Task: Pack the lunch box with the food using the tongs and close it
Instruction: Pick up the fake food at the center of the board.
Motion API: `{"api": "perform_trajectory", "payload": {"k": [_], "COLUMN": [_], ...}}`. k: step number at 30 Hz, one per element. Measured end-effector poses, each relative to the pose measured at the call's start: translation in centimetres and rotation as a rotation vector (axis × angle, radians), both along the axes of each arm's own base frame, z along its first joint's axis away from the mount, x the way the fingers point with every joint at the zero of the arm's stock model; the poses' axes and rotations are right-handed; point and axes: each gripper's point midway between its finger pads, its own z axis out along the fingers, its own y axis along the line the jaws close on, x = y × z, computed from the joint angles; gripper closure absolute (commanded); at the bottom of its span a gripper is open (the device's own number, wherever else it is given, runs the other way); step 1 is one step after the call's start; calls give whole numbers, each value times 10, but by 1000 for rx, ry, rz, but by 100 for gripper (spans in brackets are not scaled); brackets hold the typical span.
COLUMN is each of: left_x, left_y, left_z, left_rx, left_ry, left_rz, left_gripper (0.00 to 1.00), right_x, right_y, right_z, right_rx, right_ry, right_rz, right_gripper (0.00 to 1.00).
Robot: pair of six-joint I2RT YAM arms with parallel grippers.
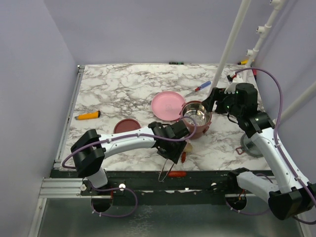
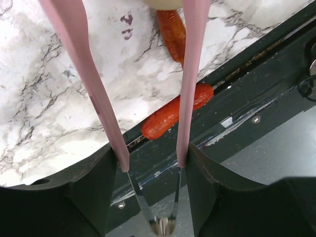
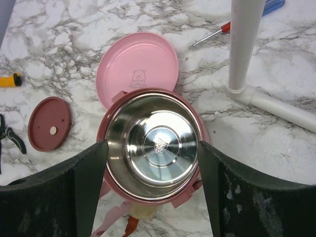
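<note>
Tongs (image 2: 101, 106) grasped in left end effector (image 2: 153, 158), both pink arms against its fingers (image 2: 94, 182), joined end toward the near rail (image 2: 256, 94). Sausage (image 2: 168, 116) lies on desk (image 2: 49, 98) edge under them. Second sausage (image 2: 173, 32) and cream ball (image 2: 160, 2) just beyond. Bowl (image 3: 148, 96) next, empty. Right end effector (image 3: 152, 145) released, spread either side of bowl, touch unclear. Plate (image 3: 138, 64) just behind, lid (image 3: 49, 123) to the left. Screwdriver (image 3: 217, 34) and pole (image 3: 244, 44) farther.

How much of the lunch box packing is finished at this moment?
Done: nothing packed; the bowl is empty. In hand: the left fingers hold the tongs above two sausages; the right fingers flank the bowl. Left: loading food, closing with the maroon lid.
</note>
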Motion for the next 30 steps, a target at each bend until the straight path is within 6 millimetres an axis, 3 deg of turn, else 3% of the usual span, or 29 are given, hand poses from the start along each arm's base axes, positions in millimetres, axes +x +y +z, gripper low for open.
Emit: {"api": "perform_trajectory", "payload": {"k": [7, 12, 30], "left_x": [-2, -2, -24], "left_y": [-21, -25, -22], "left_z": [13, 12, -39], "left_rx": [-40, -45, 55], "left_ry": [-34, -37, 106], "left_rz": [-32, -41, -150], "left_gripper": [44, 46, 43], "right_x": [1, 1, -1], "right_y": [1, 1, 4], "right_z": [0, -3, -2], "right_rx": [3, 2, 13], "right_ry": [-6, -1, 0], "right_rz": [4, 4, 24], "right_gripper": [23, 23, 23]}}
